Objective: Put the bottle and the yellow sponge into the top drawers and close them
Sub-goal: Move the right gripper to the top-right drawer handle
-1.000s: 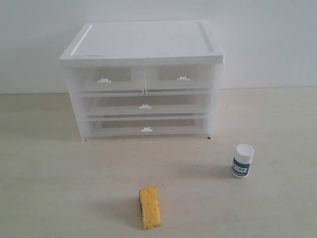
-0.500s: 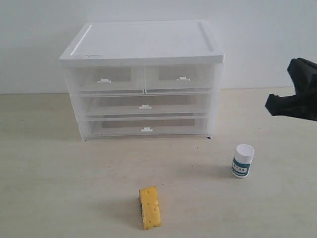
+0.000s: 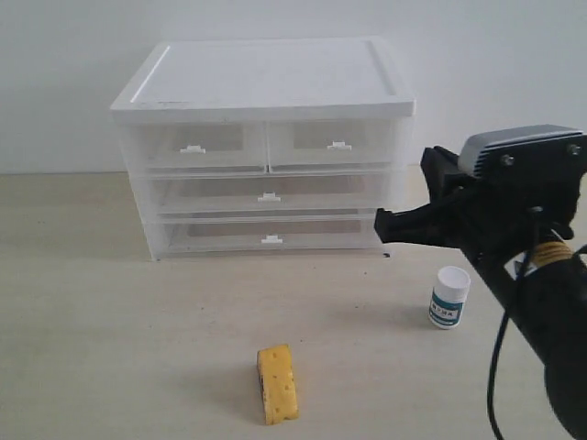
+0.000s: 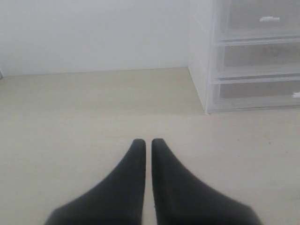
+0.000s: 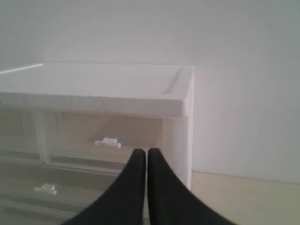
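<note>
Small white plastic bottle with a teal label [image 3: 449,297] and yellow foam sponge [image 3: 277,383] sit loose on the pale table [image 3: 92,321], both translucent white top drawers [image 3: 197,147] are shut, and the black right gripper [image 3: 380,225], clenched empty like the left gripper [image 4: 146,142], hovers beside the white plastic cabinet [image 3: 266,78], so I'd guess hooking a drawer tab [image 3: 339,145] comes next.

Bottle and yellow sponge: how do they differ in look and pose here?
The bottle is white and round; the yellow sponge is a porous yellow block. The bottle stands upright; the yellow sponge lies on a long side. The bottle sits rightward, the yellow sponge front-centre. Both rest on the table, ungripped.
</note>
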Tool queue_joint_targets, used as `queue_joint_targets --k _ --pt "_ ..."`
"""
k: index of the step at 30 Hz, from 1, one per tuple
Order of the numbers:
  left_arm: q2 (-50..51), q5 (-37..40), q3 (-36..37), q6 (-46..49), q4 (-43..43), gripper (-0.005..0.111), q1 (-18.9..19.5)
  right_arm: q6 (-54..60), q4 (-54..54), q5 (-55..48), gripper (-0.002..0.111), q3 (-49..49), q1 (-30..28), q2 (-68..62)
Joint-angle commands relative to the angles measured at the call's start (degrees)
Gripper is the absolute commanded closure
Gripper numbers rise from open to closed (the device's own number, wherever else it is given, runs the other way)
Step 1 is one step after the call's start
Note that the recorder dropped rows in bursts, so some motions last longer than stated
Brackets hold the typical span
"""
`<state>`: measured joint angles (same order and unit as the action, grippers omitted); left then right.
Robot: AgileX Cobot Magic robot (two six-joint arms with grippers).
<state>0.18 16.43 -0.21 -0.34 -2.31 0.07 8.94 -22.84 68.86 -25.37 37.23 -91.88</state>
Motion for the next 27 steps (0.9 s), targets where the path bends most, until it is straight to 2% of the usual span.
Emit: queue_joint_targets --k 1,18,21,27 --pt "-0.2 -0.2 0.2 -0.1 0.4 0.102 0.3 0.6 0.9 1.1 0.108 -4.0 0.6 -4.5" --pt "-0.2 -0.2 0.2 -0.1 0.4 0.102 0.3 -3.3 2.8 1.1 0.108 -14.5 0.6 -18.1" --pt "-0.2 -0.2 0.2 -0.1 0.4 0.102 0.3 -4.1 2.8 1.1 0.092 -17.0 0.6 -19.6" --pt "-0.2 -0.2 0.2 -0.1 0.4 0.102 0.3 -4.8 2.1 1.1 0.048 -20.1 0.6 -21.1"
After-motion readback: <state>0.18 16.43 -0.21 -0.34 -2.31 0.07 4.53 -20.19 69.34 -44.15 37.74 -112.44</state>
